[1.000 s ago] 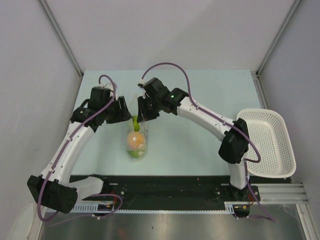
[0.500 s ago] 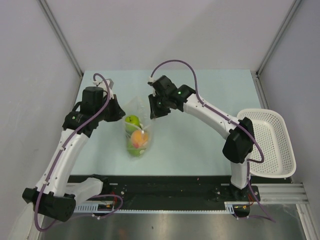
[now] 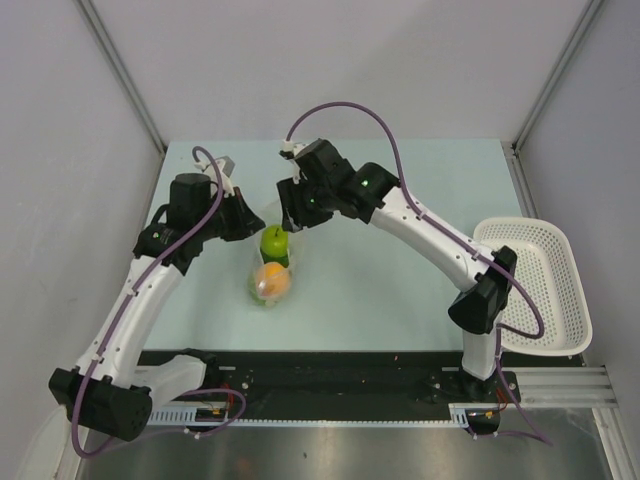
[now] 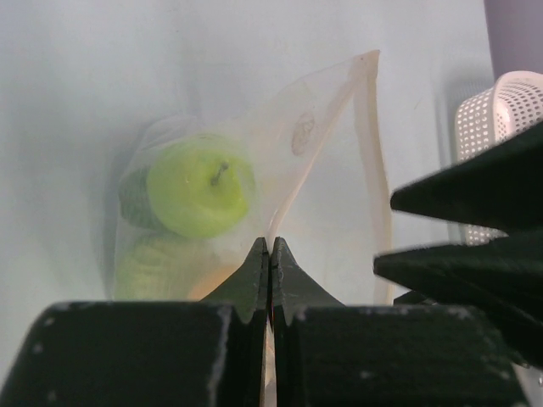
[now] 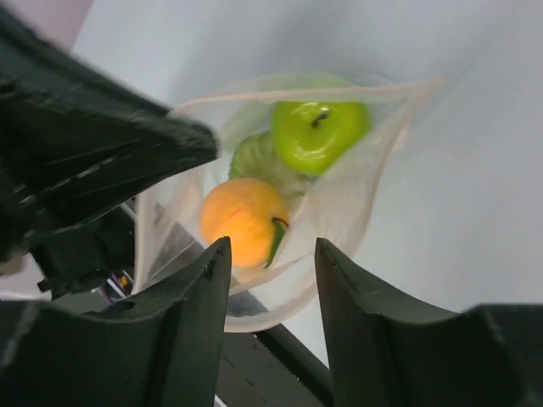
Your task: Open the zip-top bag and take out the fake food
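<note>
Lengthwise near-to-far, zip-top bag (image 3: 268, 265), mouth far, left gripper (image 4: 270, 248) pinching its edge.

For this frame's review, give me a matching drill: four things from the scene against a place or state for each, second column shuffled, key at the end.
Things
1. left gripper
2. right gripper
3. orange fruit
4. white mesh basket

Place or state
A. at the right edge of the table
B. jaws apart
C. jaws shut on an edge of the zip-top bag
D. inside the bag, next to the lime green apple

Pairs: 1-C, 2-B, 3-D, 4-A
</note>
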